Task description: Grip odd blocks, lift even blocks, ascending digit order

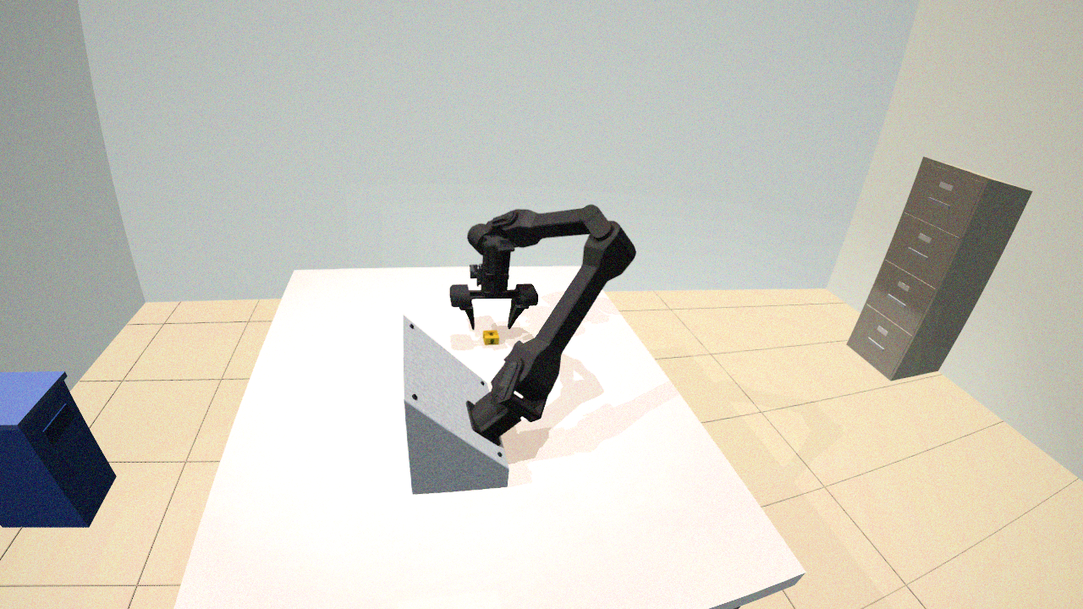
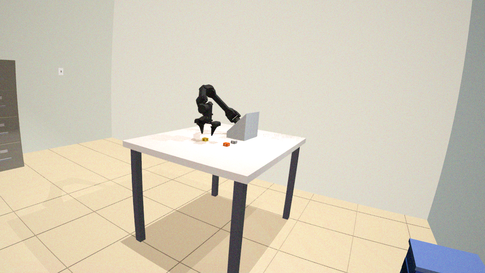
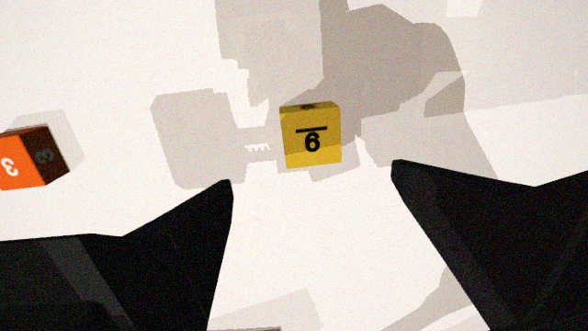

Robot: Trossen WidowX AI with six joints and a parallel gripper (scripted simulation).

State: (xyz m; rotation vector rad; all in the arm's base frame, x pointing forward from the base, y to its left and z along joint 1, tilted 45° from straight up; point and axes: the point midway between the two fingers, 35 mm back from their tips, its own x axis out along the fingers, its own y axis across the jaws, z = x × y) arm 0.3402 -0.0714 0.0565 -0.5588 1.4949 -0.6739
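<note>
A yellow block (image 1: 491,337) (image 2: 205,139) (image 3: 296,154) sits on the table (image 1: 340,529) (image 2: 176,146). In the wrist view its black digit looks like a 6 with a bar above it, which is a 9 with the bar below. My gripper (image 1: 492,328) (image 2: 207,134) (image 3: 312,178) is open and empty, a little above the yellow block, with a finger off to each side. An orange block (image 2: 226,144) (image 3: 23,172) shows a 3 at the wrist view's left edge. A grey block (image 2: 233,142) stands near it, its digit too small to read. The top view hides both.
The grey wedge-shaped stand (image 1: 454,447) (image 2: 242,129) carries the arm, close behind the grey block. A thin grey edge shows at the bottom of the wrist view. A blue cabinet (image 1: 45,469) (image 2: 444,254) and a filing cabinet (image 1: 924,265) (image 2: 10,118) stand off the table.
</note>
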